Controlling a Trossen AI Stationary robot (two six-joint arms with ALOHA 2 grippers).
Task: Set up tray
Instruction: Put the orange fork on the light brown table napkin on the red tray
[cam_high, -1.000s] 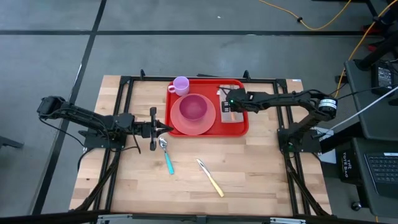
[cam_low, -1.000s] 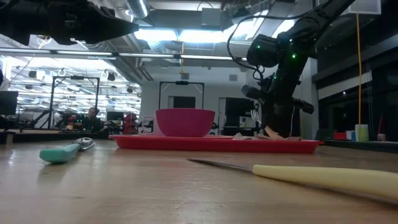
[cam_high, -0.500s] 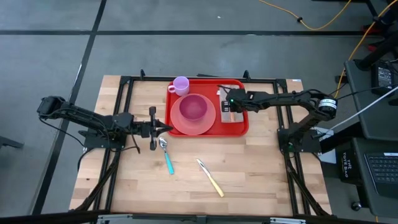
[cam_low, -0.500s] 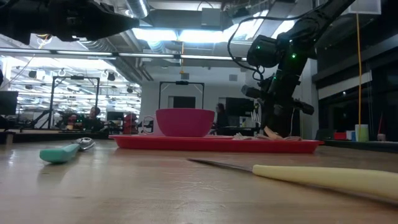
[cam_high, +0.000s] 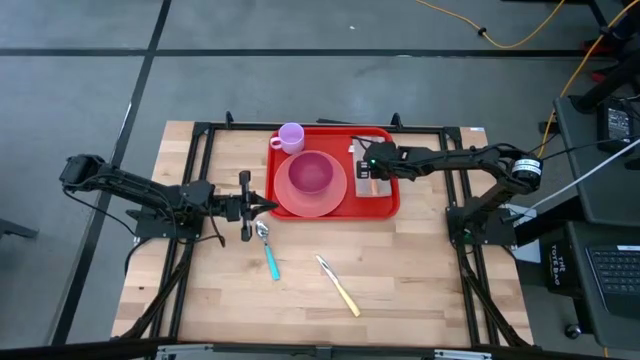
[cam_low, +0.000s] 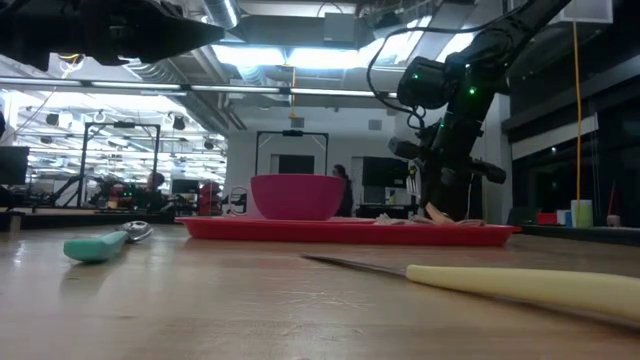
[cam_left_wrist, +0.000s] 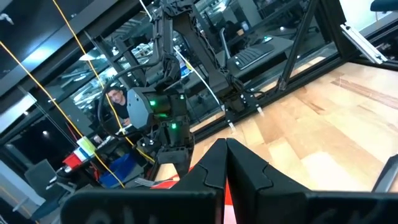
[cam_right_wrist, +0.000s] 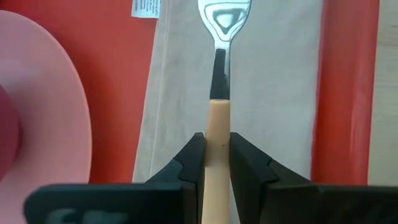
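On the tray (cam_high: 385, 205), bowl (cam_high: 311, 173) on plate (cam_high: 310, 200); right tool (cam_right_wrist: 211, 165) grips fork (cam_right_wrist: 219, 74).

Both arms are dark — near black — built of slim jointed segments with blocky housings at the joints. The left arm (cam_high: 140, 195) carries black cabling looped along its links. The right arm (cam_high: 455, 160) has a round silver-ringed joint near its base and small green indicator lights glowing on its wrist housing — also seen in the low view. Each gripper's fingers (cam_right_wrist: 193, 155) are matte black, angular and wedge-shaped, tapering toward flat inner faces.
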